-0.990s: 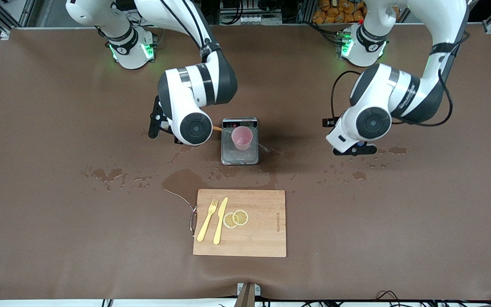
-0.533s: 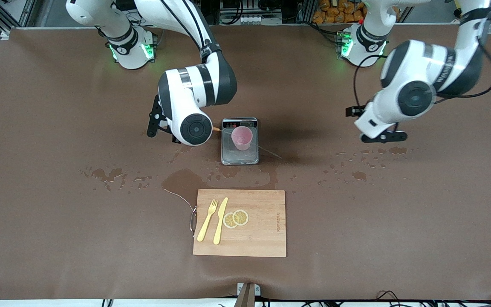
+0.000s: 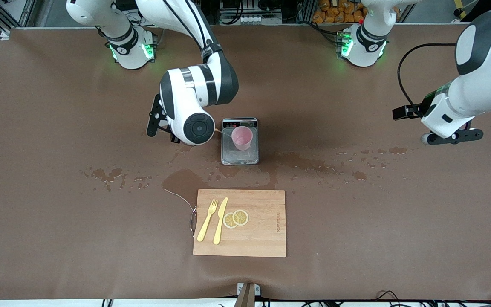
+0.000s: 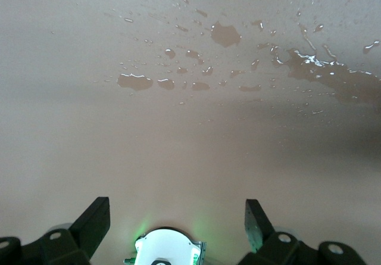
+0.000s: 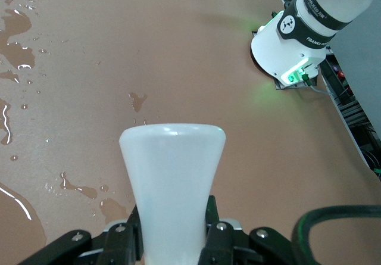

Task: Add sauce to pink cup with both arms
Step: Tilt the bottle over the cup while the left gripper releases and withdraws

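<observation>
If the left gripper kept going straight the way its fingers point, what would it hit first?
Most likely just the table. The left gripper hangs open over bare brown surface at the left arm's end of the table, with only scattered spill puddles ahead and no object between its fingers. How high it hangs is hard to judge.

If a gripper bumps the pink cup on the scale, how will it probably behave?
The pink cup looks thin, light plastic, so it would probably slide or tip easily. It stands upright on the smooth scale, likely offering little grip. Being round, it may roll if toppled.
</observation>
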Motion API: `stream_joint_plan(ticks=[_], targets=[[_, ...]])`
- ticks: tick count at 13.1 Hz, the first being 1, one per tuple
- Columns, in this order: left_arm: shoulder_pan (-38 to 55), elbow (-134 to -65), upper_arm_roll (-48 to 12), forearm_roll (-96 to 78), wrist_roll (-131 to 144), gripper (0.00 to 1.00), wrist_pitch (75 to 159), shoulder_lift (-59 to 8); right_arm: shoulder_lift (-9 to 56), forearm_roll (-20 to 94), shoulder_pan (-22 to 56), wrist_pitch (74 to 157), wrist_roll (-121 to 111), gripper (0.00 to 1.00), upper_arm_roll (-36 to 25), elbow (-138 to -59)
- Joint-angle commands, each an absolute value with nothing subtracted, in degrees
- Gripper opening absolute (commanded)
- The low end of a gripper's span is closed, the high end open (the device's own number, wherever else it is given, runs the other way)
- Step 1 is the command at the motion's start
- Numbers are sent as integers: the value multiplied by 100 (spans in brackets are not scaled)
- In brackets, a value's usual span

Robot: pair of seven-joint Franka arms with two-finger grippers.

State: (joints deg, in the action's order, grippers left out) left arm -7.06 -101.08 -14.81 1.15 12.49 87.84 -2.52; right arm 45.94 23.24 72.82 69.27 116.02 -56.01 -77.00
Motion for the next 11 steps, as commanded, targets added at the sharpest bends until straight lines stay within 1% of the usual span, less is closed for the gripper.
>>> stream_joint_plan(ticks=[1, 5, 6, 7, 8, 10, 11], targets=[[-826, -9941, -1529, 176, 1029, 100, 8649, -176, 4597, 2127, 7418, 6882, 11681, 33, -5660, -7743], [-660, -9817, -1512, 220, 1020, 100, 8648, -150, 4597, 2127, 7409, 6882, 11646, 27, -5660, -7743], [-485, -9817, -1329, 237, 1002, 100, 8657, -106, 4597, 2127, 7409, 6908, 11628, 23, -5660, -7743], [-231, -9817, -1066, 237, 932, 100, 8709, -79, 4588, 2144, 7374, 6934, 11602, 22, -5660, -7743], [-72, -9765, -829, 185, 801, 100, 8745, -62, 4570, 2188, 7322, 6961, 11497, 22, -5669, -7743], [-44, -9738, -852, 176, 642, 100, 8789, 70, 4483, 2241, 7112, 7084, 10989, 22, -5730, -7743], [-70, -9738, -870, 184, 633, 100, 8798, 166, 4448, 2441, 6954, 7084, 10725, 22, -5791, -7743]])
